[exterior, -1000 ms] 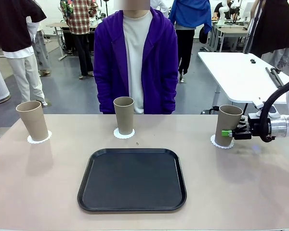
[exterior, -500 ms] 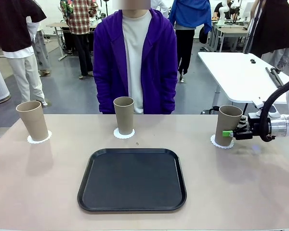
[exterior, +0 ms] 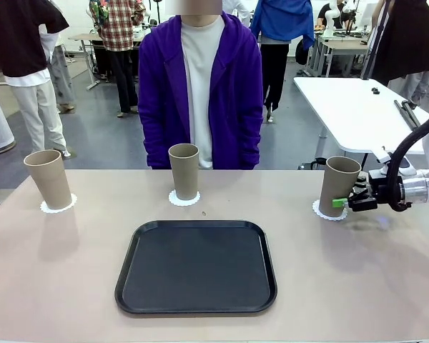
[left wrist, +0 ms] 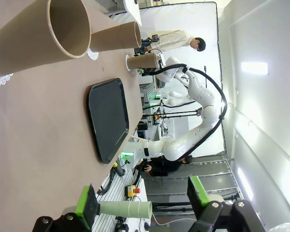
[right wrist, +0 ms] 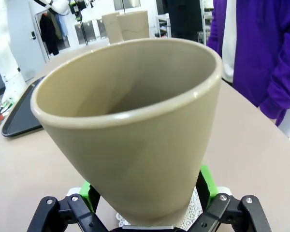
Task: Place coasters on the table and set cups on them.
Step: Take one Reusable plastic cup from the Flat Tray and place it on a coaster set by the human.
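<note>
No readable text in any view

The tall tan matte cups, the round white lacy paper coasters, the black rounded-square tray and the beige-tan tabletop all carry plain, unprinted surfaces (background gear in the left wrist view is too small and blurred to make out any lettering).

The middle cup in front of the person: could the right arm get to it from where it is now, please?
Probably yes, but not straight across. The right gripper stands open around the right-hand cup, holding nothing, and that cup stands between its fingers, in the way to the middle cup. The black tray sits nearer the robot, off that path.
</note>
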Controlling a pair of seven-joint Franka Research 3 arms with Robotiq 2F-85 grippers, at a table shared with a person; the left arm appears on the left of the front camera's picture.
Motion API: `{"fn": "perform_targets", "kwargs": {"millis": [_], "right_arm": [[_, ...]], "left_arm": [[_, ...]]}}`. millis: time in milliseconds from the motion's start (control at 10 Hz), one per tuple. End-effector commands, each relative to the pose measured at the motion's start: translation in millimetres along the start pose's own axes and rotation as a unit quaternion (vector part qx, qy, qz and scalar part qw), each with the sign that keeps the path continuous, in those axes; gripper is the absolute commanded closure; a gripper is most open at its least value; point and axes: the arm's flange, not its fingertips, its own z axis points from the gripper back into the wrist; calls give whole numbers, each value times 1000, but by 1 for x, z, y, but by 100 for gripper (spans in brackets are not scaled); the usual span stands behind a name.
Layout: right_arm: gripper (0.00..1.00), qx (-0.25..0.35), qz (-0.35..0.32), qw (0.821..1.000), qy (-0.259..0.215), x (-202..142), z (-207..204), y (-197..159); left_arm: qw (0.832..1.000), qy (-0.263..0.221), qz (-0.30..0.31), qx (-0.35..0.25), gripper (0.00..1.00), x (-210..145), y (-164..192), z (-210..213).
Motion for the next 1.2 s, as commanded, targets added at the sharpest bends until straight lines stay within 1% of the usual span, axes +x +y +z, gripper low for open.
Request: {"fn": "perform_targets", "kwargs": {"millis": [0,200,500,800,900,1000,1100], "right_arm": [[0,-8,-14,999,38,8,1,0],[0,-18,-19,997,69,8,8,3],[0,-46,-39,991,120,17,35,21],[0,-60,-64,986,140,39,72,49],[0,-69,-84,983,145,50,81,59],[0,-87,-129,976,154,66,88,72],[0,-119,-172,964,162,89,94,91]], "left_arm": [[1000,-4,-1,1,0,0,-2,1],[1000,-4,-1,1,0,0,-2,1],[1000,-4,-1,1,0,0,-2,1],[1000,-4,-1,1,0,0,-2,1],[1000,-4,-1,1,0,0,-2,1],[1000,-4,-1,1,0,0,-2,1],[1000,-4,-1,1,0,0,-2,1]]}}
